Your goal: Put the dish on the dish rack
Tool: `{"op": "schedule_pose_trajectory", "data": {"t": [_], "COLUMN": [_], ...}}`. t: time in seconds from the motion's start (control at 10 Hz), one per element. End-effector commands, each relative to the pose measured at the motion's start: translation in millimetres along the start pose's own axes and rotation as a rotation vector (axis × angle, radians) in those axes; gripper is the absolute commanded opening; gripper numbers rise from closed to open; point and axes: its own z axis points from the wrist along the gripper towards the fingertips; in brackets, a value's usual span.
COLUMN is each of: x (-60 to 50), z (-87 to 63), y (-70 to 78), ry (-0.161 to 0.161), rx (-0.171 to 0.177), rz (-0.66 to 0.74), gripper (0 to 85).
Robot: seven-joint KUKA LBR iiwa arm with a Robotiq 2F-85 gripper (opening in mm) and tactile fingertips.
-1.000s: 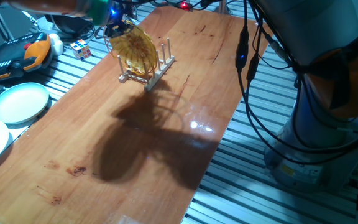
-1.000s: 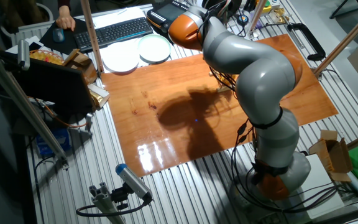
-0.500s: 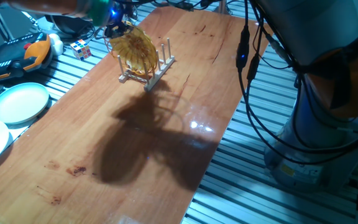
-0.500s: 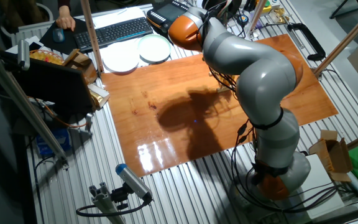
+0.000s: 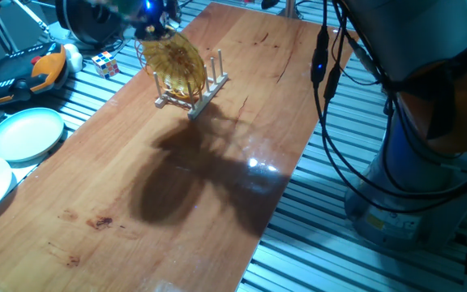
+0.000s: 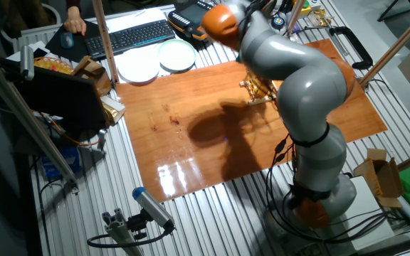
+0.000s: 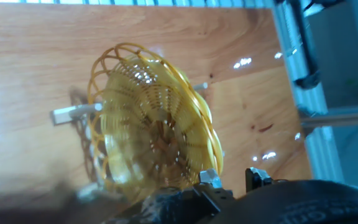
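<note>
The woven wire dish stands on edge in the wooden dish rack, slotted between the upright pegs near the far end of the wooden surface. In the hand view the dish fills only part of the frame, its rim tilted, with the rack's rail showing behind the lattice. The pincer sits at the dish's upper rim, its two fingertips apart with nothing visibly between them, so it looks released, though blur leaves some doubt. The placing looks essentially done. To finish well, lift the pincer straight away from the rim without snagging the lattice or nudging the light rack, and watch that the dish leans steady against a peg rather than rolling out
</note>
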Motion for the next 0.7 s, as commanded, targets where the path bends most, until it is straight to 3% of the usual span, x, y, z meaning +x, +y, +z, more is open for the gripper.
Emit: {"op": "schedule_pose_trajectory", "data": {"t": [0.0,0.5,0.6], "x": [0.2,0.2,0.6], "z": [0.5,4.2,3.7], "y": [1.0,8.9,8.7], "ry": [-0.001,0.002,0.021], "rx": [-0.029,-0.030,-0.064], "rz": [-0.002,-0.006,0.001], "gripper": [30.7,30.3,31.7]}}
